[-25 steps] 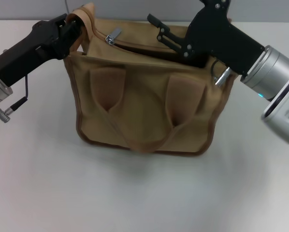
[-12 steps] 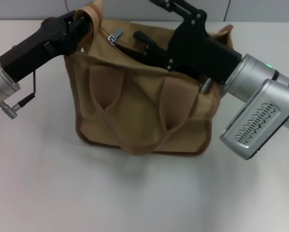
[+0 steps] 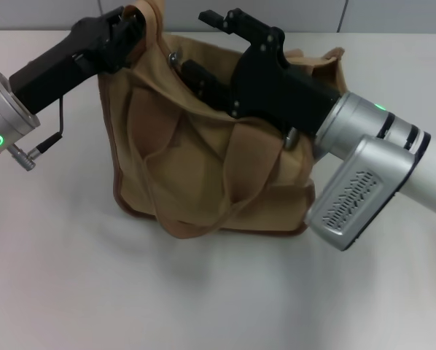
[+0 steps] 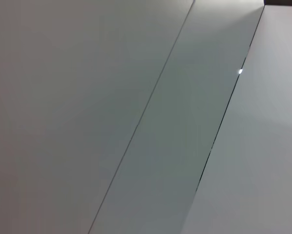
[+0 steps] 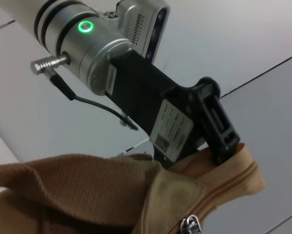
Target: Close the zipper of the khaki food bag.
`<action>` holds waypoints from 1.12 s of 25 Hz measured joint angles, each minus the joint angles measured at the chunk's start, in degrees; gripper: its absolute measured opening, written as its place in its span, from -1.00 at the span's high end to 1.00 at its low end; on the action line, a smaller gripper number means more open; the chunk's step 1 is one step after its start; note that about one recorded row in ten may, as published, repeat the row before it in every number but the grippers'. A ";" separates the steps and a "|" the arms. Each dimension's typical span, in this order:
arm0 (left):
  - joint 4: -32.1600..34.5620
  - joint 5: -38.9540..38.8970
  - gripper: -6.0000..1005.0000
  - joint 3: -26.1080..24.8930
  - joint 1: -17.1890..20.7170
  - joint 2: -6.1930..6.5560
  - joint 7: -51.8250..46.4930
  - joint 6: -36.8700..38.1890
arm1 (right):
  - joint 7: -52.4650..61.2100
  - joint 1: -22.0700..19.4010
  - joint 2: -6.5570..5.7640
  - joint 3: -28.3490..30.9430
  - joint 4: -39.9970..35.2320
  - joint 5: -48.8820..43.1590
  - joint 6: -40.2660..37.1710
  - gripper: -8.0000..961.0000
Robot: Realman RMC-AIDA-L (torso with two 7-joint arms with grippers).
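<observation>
In the head view, your left gripper [image 3: 134,29] was clenched on the end tab of the khaki food bag [image 3: 211,157] at the frame's upper left, while your right gripper [image 3: 203,47] hung with fingers spread just beside the zipper [image 3: 176,64] pull, upper centre. The left wrist view showed only blank grey panels. In the right wrist view, the pull sat at the bottom edge below the pinched tab. You needed to keep that tab taut, close squarely on the pull, then draw along the zipper line.

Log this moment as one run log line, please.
left tool: shut on khaki food bag end tab | right tool: open, over zipper | pull: at left end, ungrasped
</observation>
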 joint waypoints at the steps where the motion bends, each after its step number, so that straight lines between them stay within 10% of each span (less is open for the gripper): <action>1: 0.00 -0.17 0.93 0.06 -0.02 0.00 -0.12 0.06 | -0.55 0.01 0.00 1.54 0.26 -1.22 0.24 -0.39; 12: 0.01 -0.71 0.93 0.74 -0.06 0.00 -0.41 -0.58 | -1.54 0.44 0.00 15.69 2.35 -13.48 1.97 -0.39; 28: -0.49 -0.74 0.93 1.16 -0.33 0.00 -0.34 -0.59 | -1.52 0.88 0.00 18.14 2.96 -14.56 5.55 -0.33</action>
